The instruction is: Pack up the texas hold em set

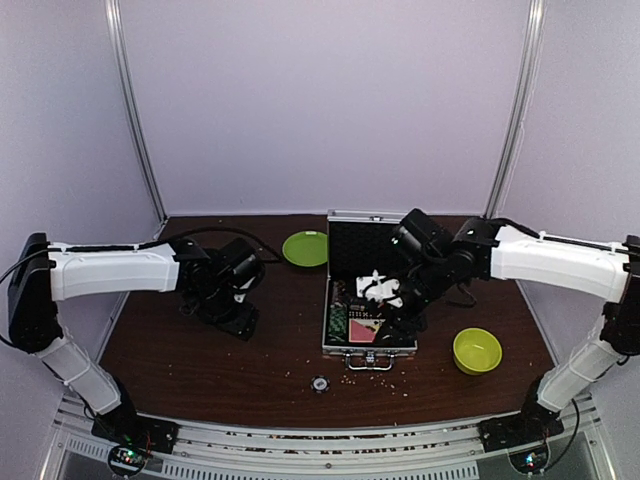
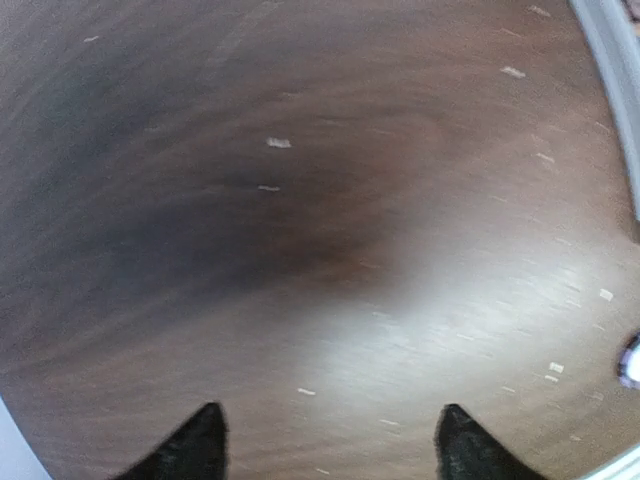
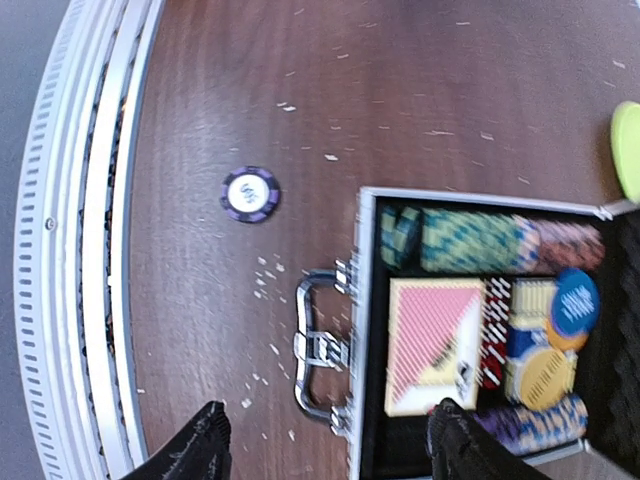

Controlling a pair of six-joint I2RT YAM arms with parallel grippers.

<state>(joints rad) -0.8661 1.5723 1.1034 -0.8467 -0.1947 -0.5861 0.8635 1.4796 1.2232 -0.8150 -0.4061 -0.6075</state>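
The silver case (image 1: 331, 330) of the texas hold em set lies open right of centre, lid (image 1: 358, 245) upright. Inside I see a red-backed card deck (image 3: 435, 345), rows of striped chips (image 3: 465, 240), a blue button disc (image 3: 577, 300) and an orange one (image 3: 543, 372). One purple chip (image 3: 250, 193) lies loose on the table (image 1: 319, 383) in front of the case. My right gripper (image 3: 328, 425) hangs open above the case handle (image 3: 320, 350), holding nothing. My left gripper (image 2: 330, 435) is open over bare wood, left of the case (image 1: 230, 312).
A flat green plate (image 1: 305, 248) sits behind the case on the left. At the case's right stands a yellow-green bowl (image 1: 477, 350). Pale crumbs dot the wood near the handle. The slotted metal rail (image 3: 80, 250) runs along the table's near edge.
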